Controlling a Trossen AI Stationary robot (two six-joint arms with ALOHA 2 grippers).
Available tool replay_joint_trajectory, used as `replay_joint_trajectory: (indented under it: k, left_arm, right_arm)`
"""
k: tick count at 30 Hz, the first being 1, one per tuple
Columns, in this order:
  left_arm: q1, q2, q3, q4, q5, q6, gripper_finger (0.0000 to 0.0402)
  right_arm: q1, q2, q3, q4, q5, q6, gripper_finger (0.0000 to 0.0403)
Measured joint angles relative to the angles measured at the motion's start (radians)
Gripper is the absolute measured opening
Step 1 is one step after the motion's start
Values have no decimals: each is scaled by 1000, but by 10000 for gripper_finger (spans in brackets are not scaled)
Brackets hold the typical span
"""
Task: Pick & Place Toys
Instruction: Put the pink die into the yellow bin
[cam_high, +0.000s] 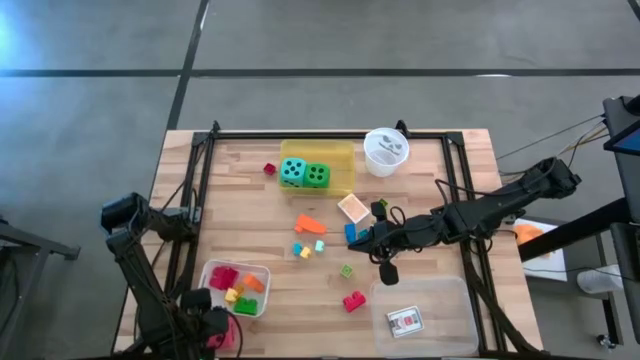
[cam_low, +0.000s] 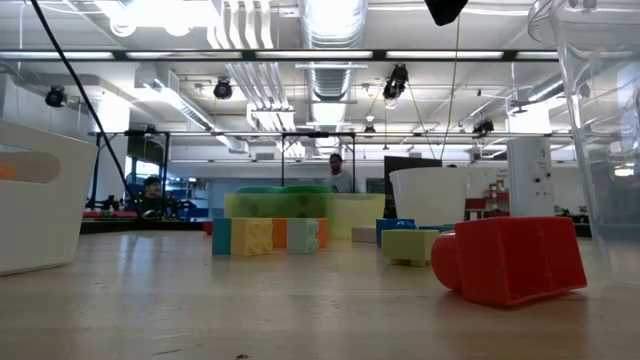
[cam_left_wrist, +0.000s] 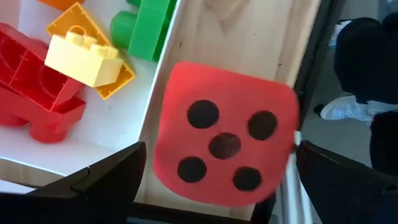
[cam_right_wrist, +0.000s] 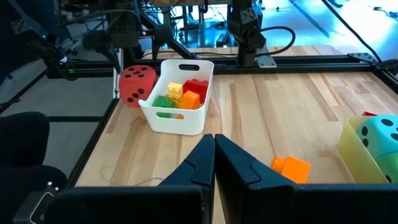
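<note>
While you count, you get three dice: a red die (cam_left_wrist: 225, 144) between the spread left hand (cam_left_wrist: 217, 180), two green-toned ones in the yellow tray (cam_high: 340, 178). Your white bin (cam_right_wrist: 186, 118) holds several blocks; the right hand (cam_right_wrist: 214, 155) is pressed together.

White tray (cam_left_wrist: 74, 134) wall crowds red die (cam_left_wrist: 227, 134).

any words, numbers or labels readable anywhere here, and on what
No readable words or printed numbers in any view.
Red die: five black dots on the face shown, no text.
Teal die and green die in the yellow tray: black dots, too small to count.
Playing card in the clear tray: red print, too small to read.
</note>
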Motion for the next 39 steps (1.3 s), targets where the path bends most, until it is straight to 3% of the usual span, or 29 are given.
replay_joint_trajectory:
  k: [39]
  left_arm:
    - [-2, 51, -37, 68, -12, -25, 397]
  right_arm:
    - [-1, 0, 0, 0, 0, 0, 9]
